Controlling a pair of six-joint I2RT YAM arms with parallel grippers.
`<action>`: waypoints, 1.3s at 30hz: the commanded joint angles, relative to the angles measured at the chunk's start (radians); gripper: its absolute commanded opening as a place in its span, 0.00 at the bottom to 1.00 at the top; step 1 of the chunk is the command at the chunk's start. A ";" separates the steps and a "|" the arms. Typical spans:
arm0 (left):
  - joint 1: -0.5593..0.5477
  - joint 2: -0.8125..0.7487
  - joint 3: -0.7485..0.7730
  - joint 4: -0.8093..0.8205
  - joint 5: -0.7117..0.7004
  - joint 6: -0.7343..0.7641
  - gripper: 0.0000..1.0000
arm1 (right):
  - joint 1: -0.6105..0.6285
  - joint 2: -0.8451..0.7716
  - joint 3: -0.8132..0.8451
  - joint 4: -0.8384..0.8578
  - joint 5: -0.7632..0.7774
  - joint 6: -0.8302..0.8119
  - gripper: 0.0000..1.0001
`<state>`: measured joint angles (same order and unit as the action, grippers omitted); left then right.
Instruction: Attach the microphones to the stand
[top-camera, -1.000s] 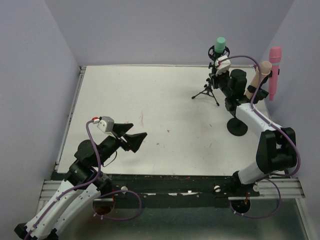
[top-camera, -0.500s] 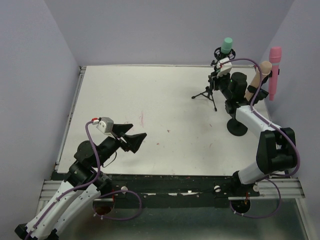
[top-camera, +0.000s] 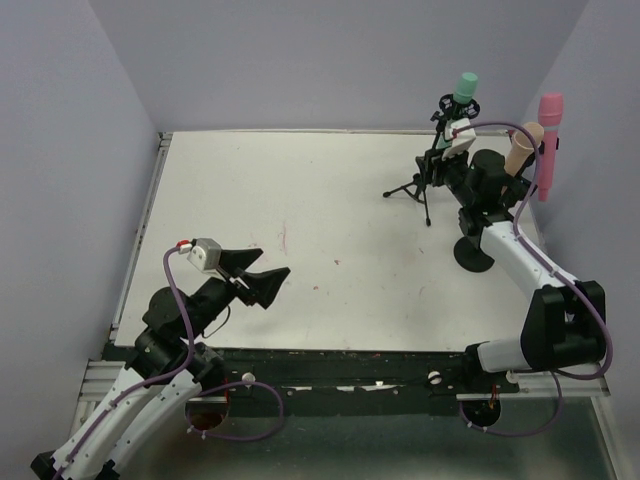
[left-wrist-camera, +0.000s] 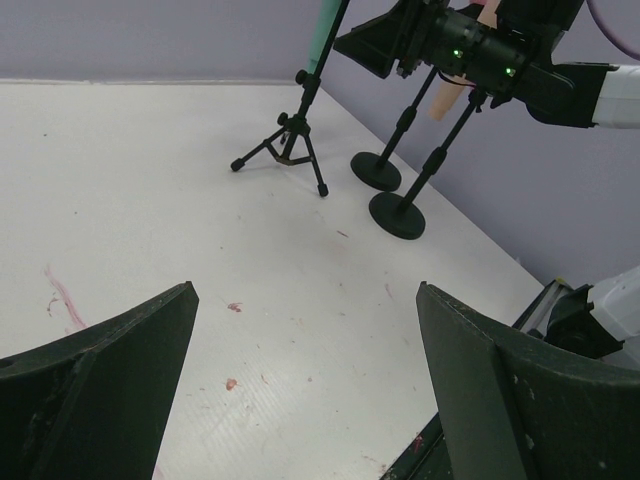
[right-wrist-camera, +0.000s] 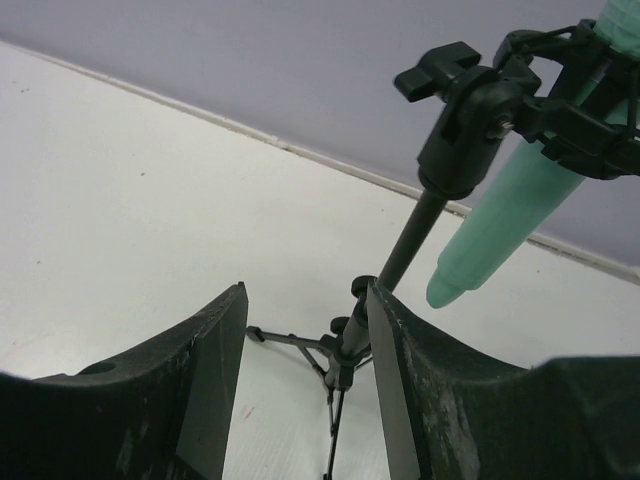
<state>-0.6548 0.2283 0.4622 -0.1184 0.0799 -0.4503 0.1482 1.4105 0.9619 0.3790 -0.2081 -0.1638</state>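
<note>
Leave the left gripper (top-camera: 270, 270) parked high over the near left of the flat white table (top-camera: 300, 200), fingers spread to the full and holding nothing. No call for it in this step.

Look further back, toward the far right corner. Find the right gripper (right-wrist-camera: 307, 300) just beside the small black tripod stand (top-camera: 412, 188), fingers apart with a clear gap and holding nothing. See the tripod's pole beyond that gap, apparently untouched.

Note the slim teal green plastic microphone (right-wrist-camera: 505, 215) seated in the black clamp (right-wrist-camera: 480, 120) at the tripod's top, leaning, rounded head uppermost. Judge this as the letting-go step. Spread the fingers wider before moving, then back straight out, away from pole and clamp, with no sideways sweep: a light tripod, likely to tip or slide at a nudge. Watch the teal body while retreating and stop at any sign of slipping down through the clamp.

Keep the forearm off the two round-based black stands (left-wrist-camera: 397, 215) just to the right. Mind the pale peach-beige plastic microphone (top-camera: 518, 152) on one and the bright pink plastic microphone (top-camera: 549, 140) on the other, close to the right wall, both up in their holders. Take all three as mounted, with little left beyond a clean retreat
</note>
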 joint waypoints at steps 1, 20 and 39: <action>-0.002 -0.032 -0.013 -0.032 -0.025 0.002 0.98 | -0.012 -0.051 -0.038 -0.081 -0.033 0.041 0.60; 0.040 0.187 0.268 -0.200 -0.031 0.111 0.98 | -0.032 -0.352 0.107 -0.837 -0.511 -0.243 0.79; 0.353 0.304 0.490 -0.310 0.096 0.197 0.98 | -0.128 -0.601 0.354 -0.947 -0.094 0.193 1.00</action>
<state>-0.3084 0.5793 0.9657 -0.4065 0.1230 -0.2428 0.0242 0.7998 1.3190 -0.5419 -0.3309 -0.0635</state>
